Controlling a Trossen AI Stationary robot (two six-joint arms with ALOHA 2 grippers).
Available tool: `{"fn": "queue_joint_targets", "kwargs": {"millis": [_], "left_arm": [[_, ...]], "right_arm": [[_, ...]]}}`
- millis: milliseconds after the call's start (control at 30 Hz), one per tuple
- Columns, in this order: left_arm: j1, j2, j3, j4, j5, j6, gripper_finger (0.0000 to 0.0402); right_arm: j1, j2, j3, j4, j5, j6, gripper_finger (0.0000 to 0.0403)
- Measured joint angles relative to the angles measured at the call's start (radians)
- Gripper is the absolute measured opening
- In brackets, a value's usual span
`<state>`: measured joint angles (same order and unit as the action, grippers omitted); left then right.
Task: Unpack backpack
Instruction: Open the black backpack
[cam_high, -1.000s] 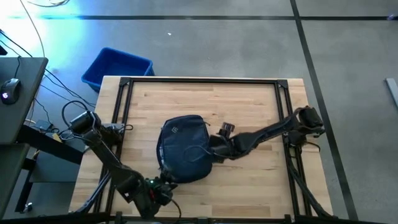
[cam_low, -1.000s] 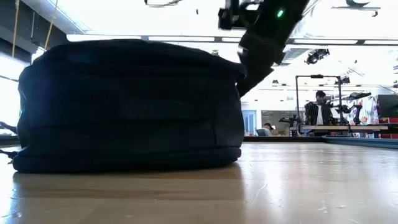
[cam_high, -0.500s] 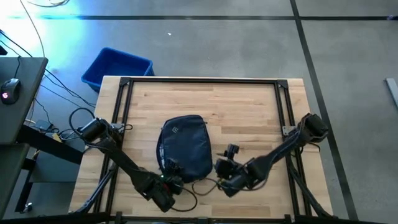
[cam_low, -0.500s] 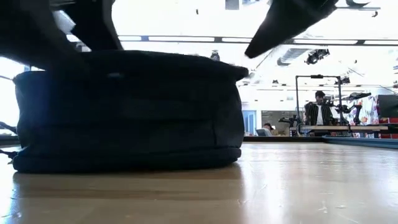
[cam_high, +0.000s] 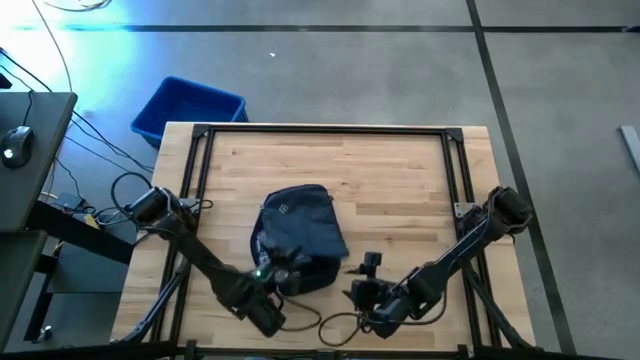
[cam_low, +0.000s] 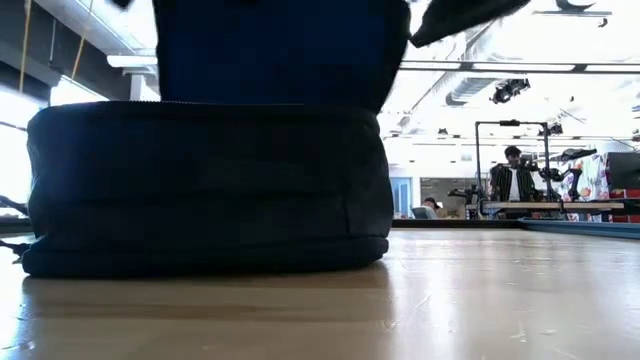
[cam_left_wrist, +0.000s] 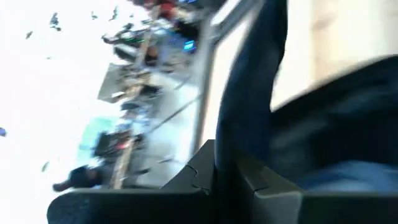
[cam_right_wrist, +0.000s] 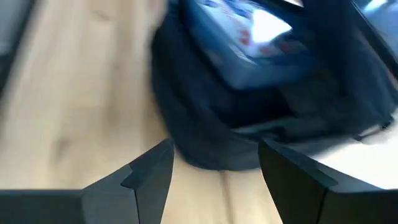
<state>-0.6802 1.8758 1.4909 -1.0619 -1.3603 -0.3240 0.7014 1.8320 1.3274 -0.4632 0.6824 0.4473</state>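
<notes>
Wooden table (cam_high: 400, 180) under bright ceiling lights, grey floor all round. Left gripper (cam_high: 272, 283) clamped shut on a fold of the backpack (cam_high: 297, 240), at the bag's six-o'clock edge, lifting the top flap (raised above the bag's body in the low view). Right gripper (cam_right_wrist: 214, 163) parted at a middling width and holding nothing, set just off the bag's four o'clock near the table's front edge, facing the open bag with something pale showing inside. Backpack itself resting slightly left of table centre. Blue bin (cam_high: 187, 107) on the floor beyond the table's eleven-o'clock corner. Person (cam_low: 514, 178) standing far back in the room.
</notes>
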Motion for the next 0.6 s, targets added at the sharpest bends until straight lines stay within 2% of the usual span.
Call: {"fn": "queue_joint_targets", "kwargs": {"millis": [133, 267, 333, 433, 600], "left_arm": [[0.124, -0.039, 0.019, -0.245, 0.004, -0.186, 0.0], [0.296, -0.08, 0.002, -0.497, 0.032, -0.42, 0.0], [0.382, -0.109, -0.033, -0.499, -0.013, -0.476, 0.0], [0.511, -0.158, -0.095, -0.442, -0.054, -0.452, 0.0], [0.72, -0.183, -0.199, -0.357, 0.034, -0.403, 0.0008]], "right_arm": [[-0.01, 0.027, 0.0, 0.175, -0.09, -0.15, 0.022], [-0.038, 0.079, 0.0, 0.292, -0.12, -0.241, 0.022], [-0.056, 0.108, 0.0, 0.307, -0.118, -0.242, 0.022], [-0.084, 0.137, -0.001, 0.301, -0.11, -0.215, 0.022], [-0.114, 0.16, -0.001, 0.277, -0.134, -0.165, 0.022]]}}
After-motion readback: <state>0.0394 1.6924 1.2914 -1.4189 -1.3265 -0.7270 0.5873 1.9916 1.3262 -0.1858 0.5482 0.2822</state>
